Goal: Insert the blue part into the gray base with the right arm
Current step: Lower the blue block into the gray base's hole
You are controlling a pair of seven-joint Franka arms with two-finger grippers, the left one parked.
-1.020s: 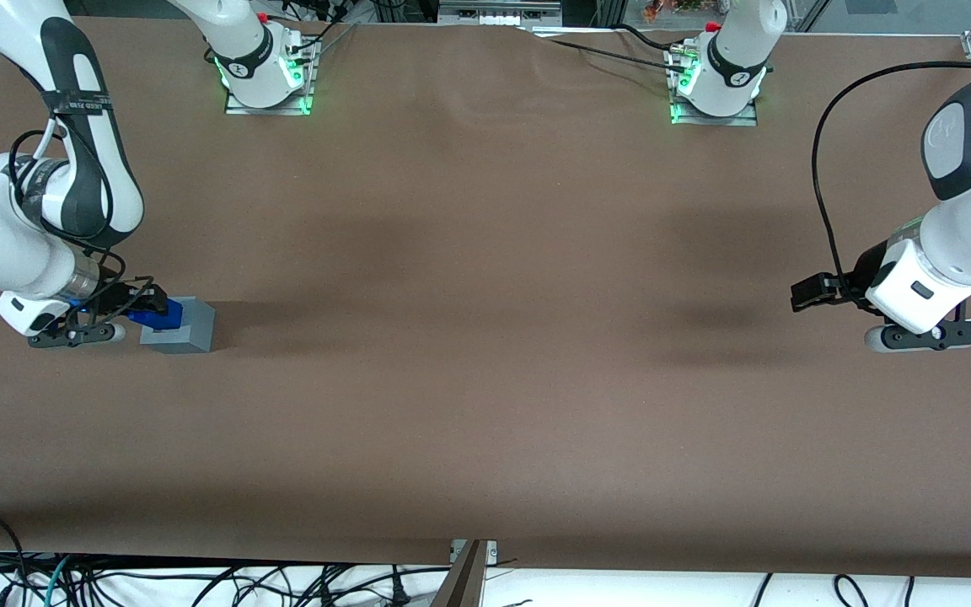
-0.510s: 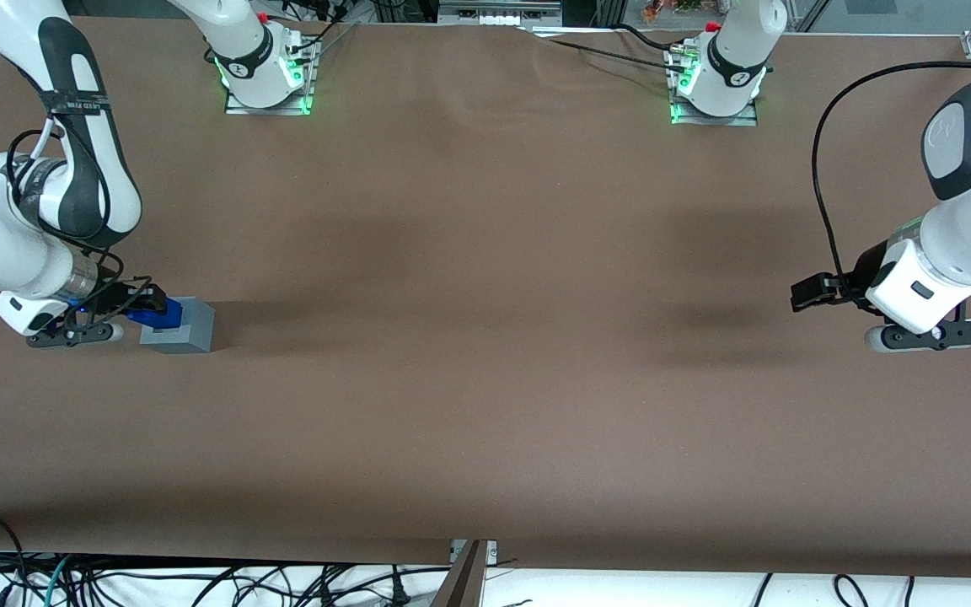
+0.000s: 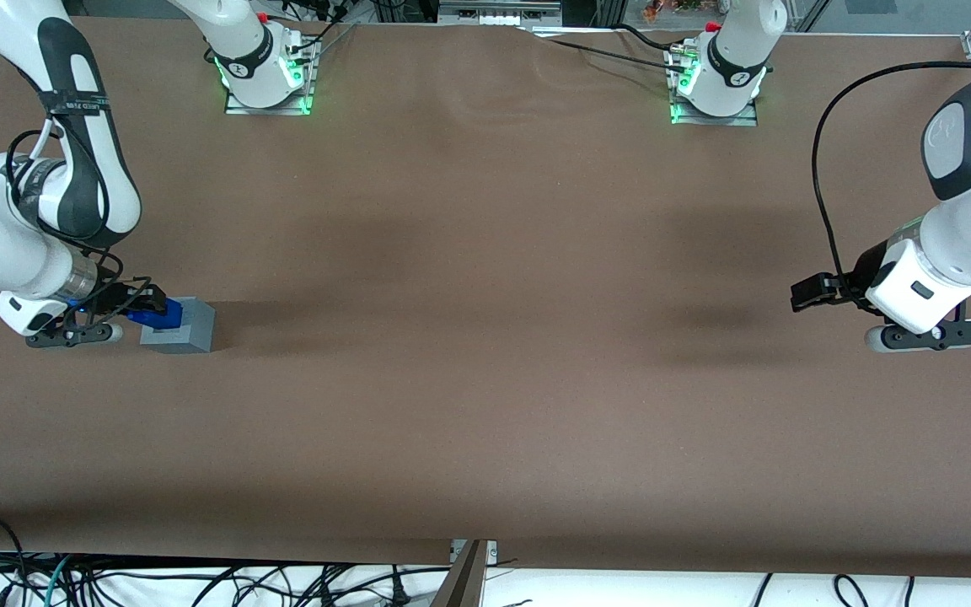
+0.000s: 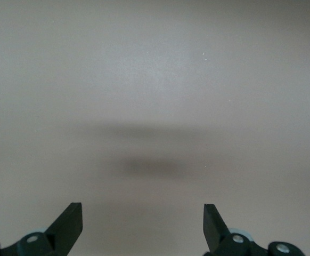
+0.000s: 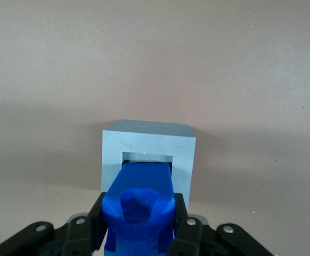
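- The gripper [image 3: 142, 305] of the right arm [image 3: 22, 244] is clenched on the blue part [image 5: 140, 205], a black finger pressed against each of its flanks in the wrist view; gripping it by the sides leaves its leading end free to enter the hole
- The blue part is carried low at the working arm's end of the table [image 3: 485, 379], at about nine o'clock in the front view, and its leading end sits right at the square recess in the top of the gray base [image 5: 147, 152]
- From the wrist camera the part lines up with the recess, covering most of the opening; only a thin strip of shadowed hole shows above it, so I judge insertion has begun or is about to, though how deep it sits cannot be told
- The wrist points almost straight down, which keeps the block's top open to the camera
- The gray base rests flat on the brown table, directly beneath the gripper, nothing bracing it; a skewed push could slide it
- Blue part: deep saturated blue, smooth matte plastic, with a faceted hollow in the end facing the camera and a narrower body running toward the base
- Gray base: pale grey cube, crisp edges, thick walls framing the recess
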